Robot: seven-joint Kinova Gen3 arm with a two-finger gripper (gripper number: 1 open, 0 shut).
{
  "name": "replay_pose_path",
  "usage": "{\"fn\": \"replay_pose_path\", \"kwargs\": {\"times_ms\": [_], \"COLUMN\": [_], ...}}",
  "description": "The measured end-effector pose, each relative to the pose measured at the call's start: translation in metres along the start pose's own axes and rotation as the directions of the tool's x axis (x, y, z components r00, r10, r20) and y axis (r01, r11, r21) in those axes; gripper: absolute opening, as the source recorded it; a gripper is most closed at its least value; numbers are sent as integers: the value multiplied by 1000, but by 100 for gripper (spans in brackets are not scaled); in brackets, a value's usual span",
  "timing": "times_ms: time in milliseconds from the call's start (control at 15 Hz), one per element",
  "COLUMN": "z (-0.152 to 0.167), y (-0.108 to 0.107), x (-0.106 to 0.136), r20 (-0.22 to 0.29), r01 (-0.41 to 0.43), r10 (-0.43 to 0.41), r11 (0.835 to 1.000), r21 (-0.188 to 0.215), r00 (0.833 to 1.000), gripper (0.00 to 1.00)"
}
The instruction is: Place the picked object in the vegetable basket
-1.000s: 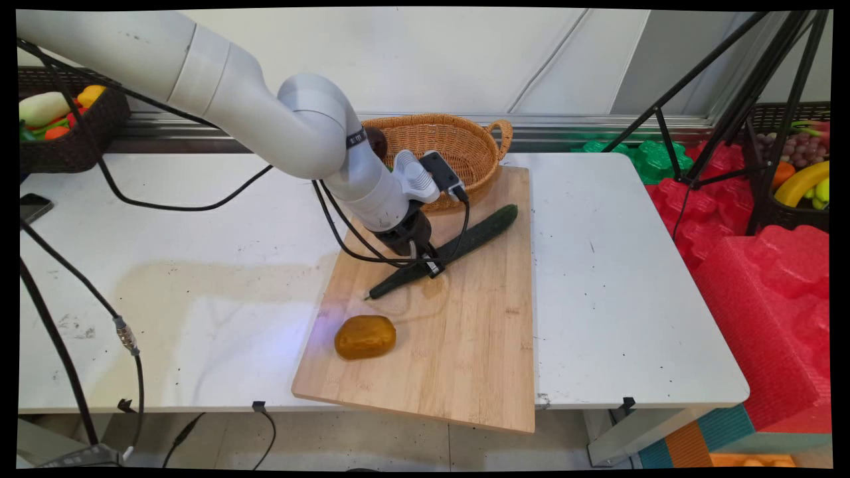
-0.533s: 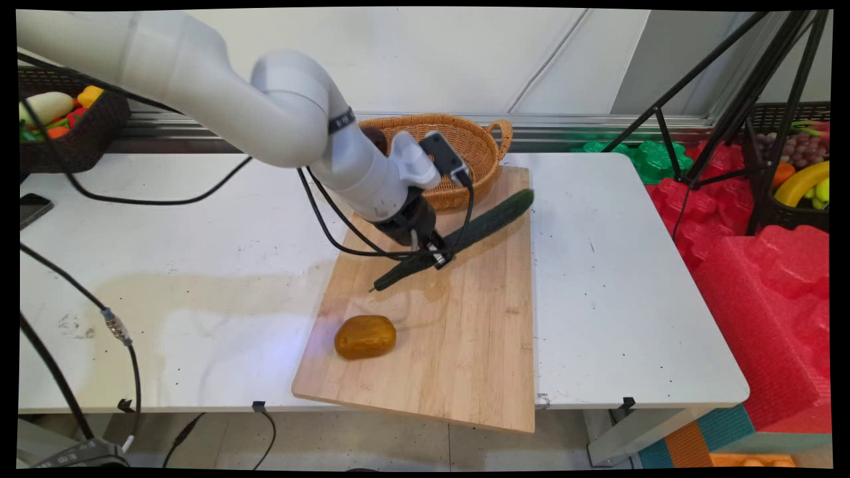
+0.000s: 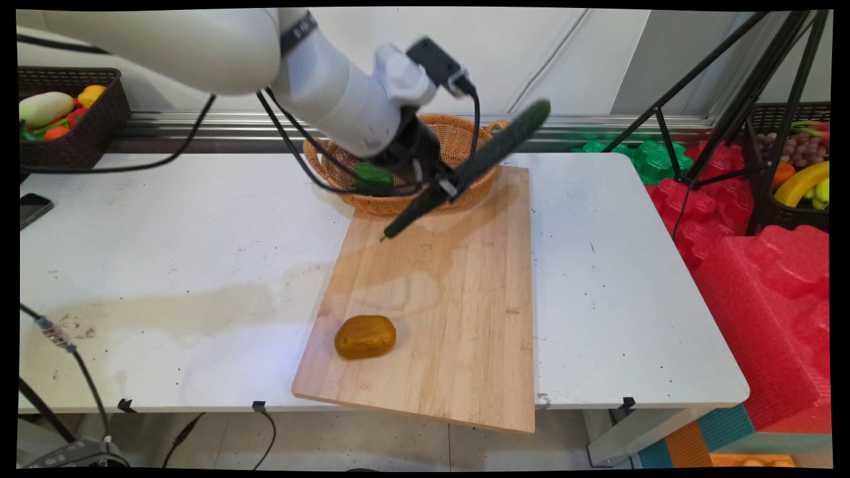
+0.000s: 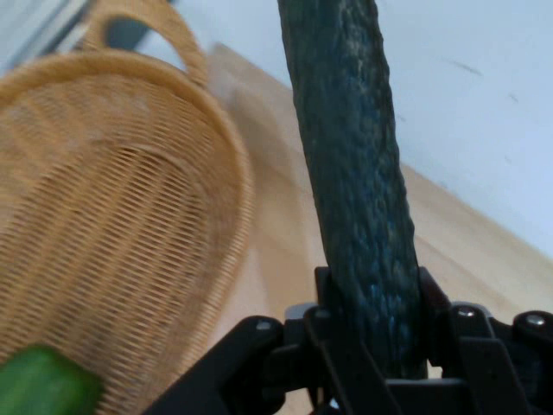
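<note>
While clamped on the cucumber (image 3: 469,166) near its middle, claw (image 3: 446,188) raised above the cutting board (image 3: 458,312) on the bench (image 3: 617,279), beside the wicker basket (image 3: 465,136); brown potato (image 3: 364,336) seen only from main view; hand view shows green vegetable (image 4: 43,385) in basket

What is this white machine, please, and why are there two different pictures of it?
It is a robot arm with a black gripper at its end. One picture comes from a fixed camera above the white table; the other from a camera on the hand, looking along the fingers. Those fingers are shut on a long dark cucumber, held in the air, tilted, over the near rim of a wicker basket. Something green lies inside the basket. A wooden cutting board lies on the table, with a brown, potato-like lump near its front left corner.
</note>
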Motion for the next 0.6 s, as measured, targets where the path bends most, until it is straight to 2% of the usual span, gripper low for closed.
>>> {"fn": "replay_pose_path", "kwargs": {"times_ms": [267, 600], "z": [-5, 15], "y": [-26, -53], "x": [12, 13], "r20": [-26, -9], "r01": [63, 137], "r10": [-61, -137], "r11": [995, 980], "r21": [79, 142], "r00": [998, 991], "gripper": [0, 0]}}
